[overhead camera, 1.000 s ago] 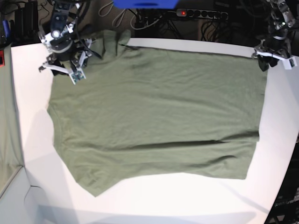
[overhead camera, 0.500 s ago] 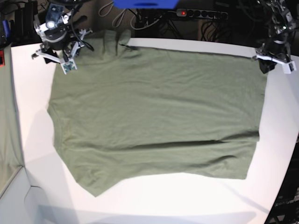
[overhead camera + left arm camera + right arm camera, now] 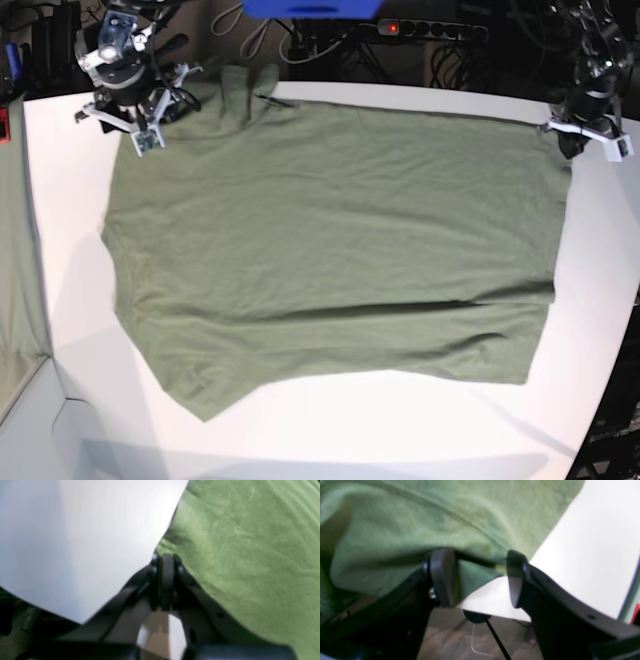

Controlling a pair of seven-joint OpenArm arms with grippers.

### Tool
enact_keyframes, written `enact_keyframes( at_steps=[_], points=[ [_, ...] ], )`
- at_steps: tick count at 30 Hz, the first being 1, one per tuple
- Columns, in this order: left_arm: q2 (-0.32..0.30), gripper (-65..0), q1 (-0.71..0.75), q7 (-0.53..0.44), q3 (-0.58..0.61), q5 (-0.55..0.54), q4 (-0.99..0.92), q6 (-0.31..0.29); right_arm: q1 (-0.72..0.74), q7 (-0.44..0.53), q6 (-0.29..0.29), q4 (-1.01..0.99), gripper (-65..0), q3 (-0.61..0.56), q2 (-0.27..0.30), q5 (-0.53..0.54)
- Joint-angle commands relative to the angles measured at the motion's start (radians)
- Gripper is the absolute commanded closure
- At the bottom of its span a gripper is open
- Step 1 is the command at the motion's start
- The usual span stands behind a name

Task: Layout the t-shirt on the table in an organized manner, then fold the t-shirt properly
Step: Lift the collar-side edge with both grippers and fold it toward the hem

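- Basically, the layout step was in hand and folding hadn't started. The t-shirt (image 3: 330, 240) lay spread over most of the table (image 3: 60, 250), one layer, mostly flat.
- Not tidy yet, though: a long crease ran across the lower body, and the cloth at the far corner by the right gripper (image 3: 480, 580) was bunched up and reached the table's back edge.
- The right gripper sat at that bunched corner with its jaws parted. In the wrist view the shirt's edge dipped into the gap, one pad (image 3: 443, 577) was against the cloth and the other was over bare table. Nothing was clamped.
- The left gripper (image 3: 167, 560) sat at the opposite far corner, by the table edge, with its jaws pressed together. The tips met the shirt's edge. I couldn't tell whether any fabric was actually pinched, because the view was too blurred there.
- My read was that both arms were staged on the far corners for a stretch-and-straighten pull.
- What the next move called for:
  - The right jaws needed to close on that edge, taking a real bite of cloth rather than only the hem lip.
  - The left grip needed confirming before any load went on it.
  - Then an even pull apart and slightly up, to take out the bunch and the crease.
- Risk: the pull would be uneven if one side slipped, so the shirt would skew or slide off the back edge.
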Motion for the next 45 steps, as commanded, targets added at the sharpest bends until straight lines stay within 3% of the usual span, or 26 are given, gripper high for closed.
enact_keyframes(
  at_steps=[1,5,11,13,24,28,35,45],
  points=[
    [-0.012,0.0,0.005,-0.005,-0.006,-0.004,0.012,-0.001,-0.013,-0.066,0.015,-0.035,-32.9,-0.001,-0.005,-0.033],
    [-0.012,0.0,0.005,-0.005,-0.007,-0.004,0.019,-0.001,-0.011,-0.069,0.015,-0.095,-25.6,-0.001,-0.004,-0.036],
    [-0.012,0.0,0.002,-0.005,-0.009,-0.01,0.022,0.002,-0.008,-0.071,0.015,-0.155,-4.0,-0.001,0.019,-0.038],
    [-0.009,0.0,0.001,0.001,-0.038,-0.01,0.037,0.002,-0.011,-0.071,0.015,-0.15,0.0,-0.001,0.03,-0.038],
    [-0.004,0.0,-0.021,0.004,-0.062,-0.012,0.193,0.009,-0.007,-0.071,0.015,0.064,0.0,-0.001,0.032,-0.036],
    [-0.004,0.0,-0.059,0.065,-0.072,-0.012,0.235,0.009,0.001,-0.071,0.015,0.143,0.0,-0.006,0.032,-0.036],
    [0.019,0.0,-0.122,0.148,-0.156,-0.007,0.239,0.0,0.026,-0.069,0.015,0.155,0.0,-0.008,0.032,-0.036],
    [0.019,0.0,-0.162,0.154,-0.153,-0.005,0.227,0.008,0.145,-0.071,0.015,0.152,0.0,-0.035,0.033,-0.036]
  ],
)
